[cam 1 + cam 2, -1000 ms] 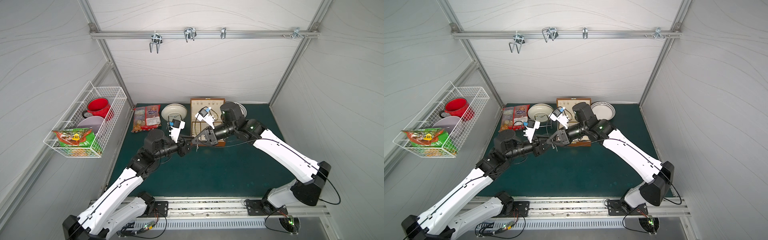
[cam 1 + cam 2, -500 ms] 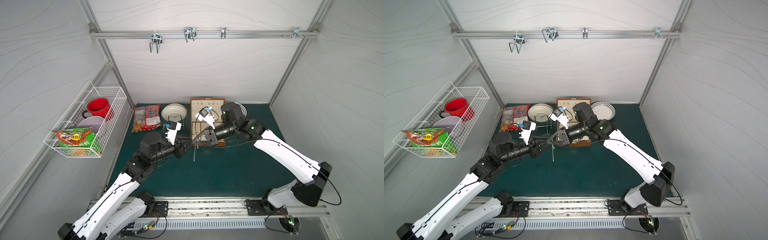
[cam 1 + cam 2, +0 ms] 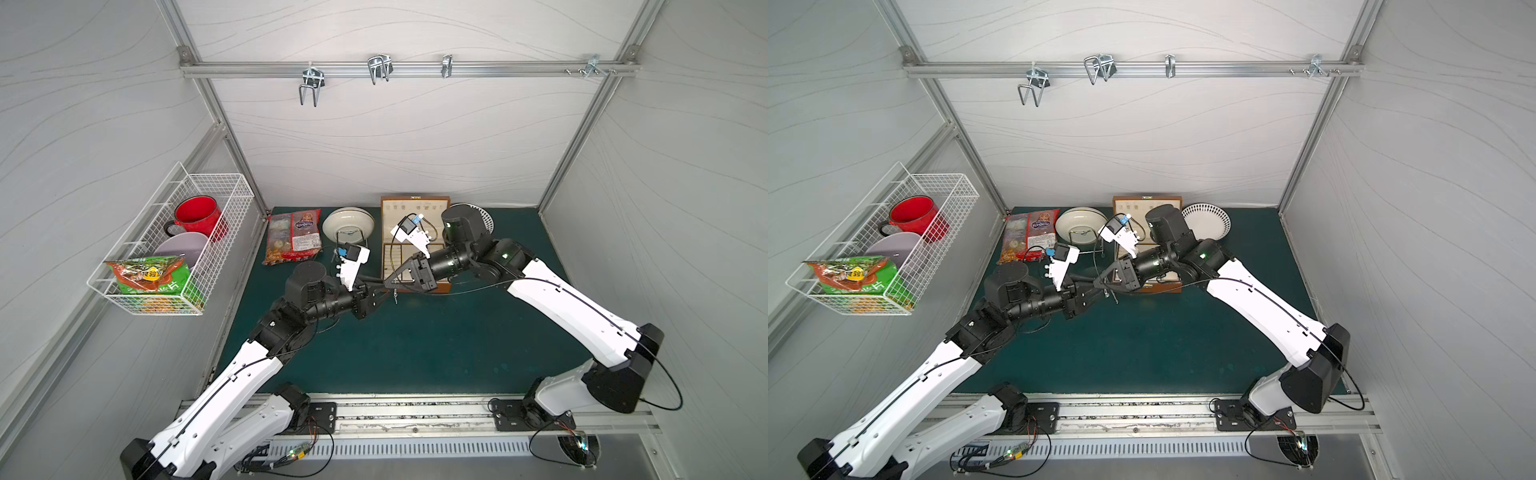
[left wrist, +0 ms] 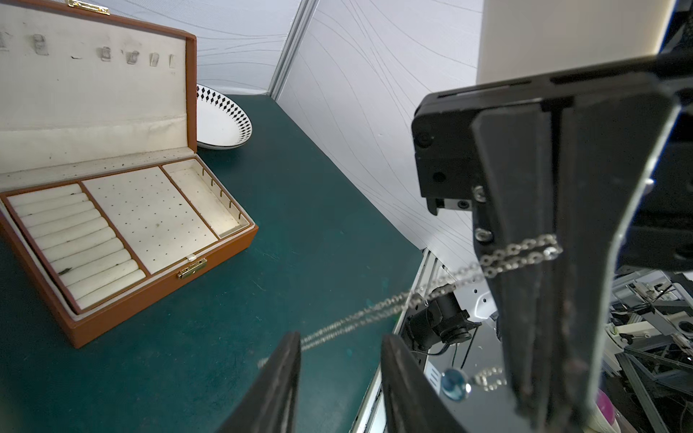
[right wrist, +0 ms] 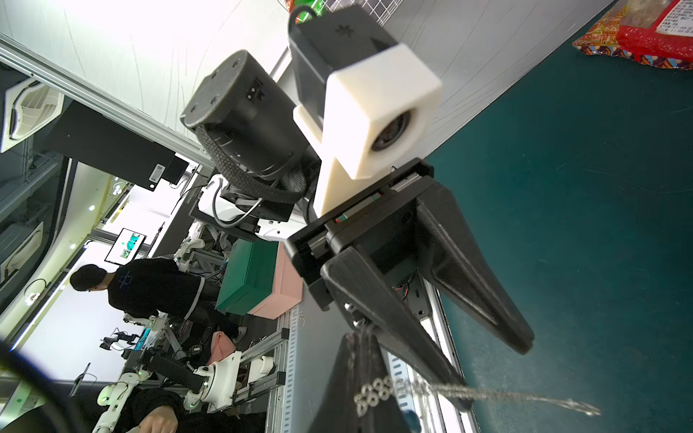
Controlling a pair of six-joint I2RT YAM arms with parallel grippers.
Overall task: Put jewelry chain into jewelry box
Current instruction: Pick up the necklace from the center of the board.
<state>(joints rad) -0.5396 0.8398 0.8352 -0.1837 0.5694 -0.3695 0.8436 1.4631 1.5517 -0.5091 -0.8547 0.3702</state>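
Silver jewelry chain stayed clamped in the closed right gripper; the left gripper, jaws apart, returned just beside it, likely to regrasp.

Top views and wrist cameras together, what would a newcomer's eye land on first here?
The right gripper and left gripper meet almost tip to tip above the green mat, just in front of the open jewelry box. The right one is shut on a doubled silver jewelry chain that dangles past the left one's parted jaws. On the side wall, a red mug stands out in the wire basket.
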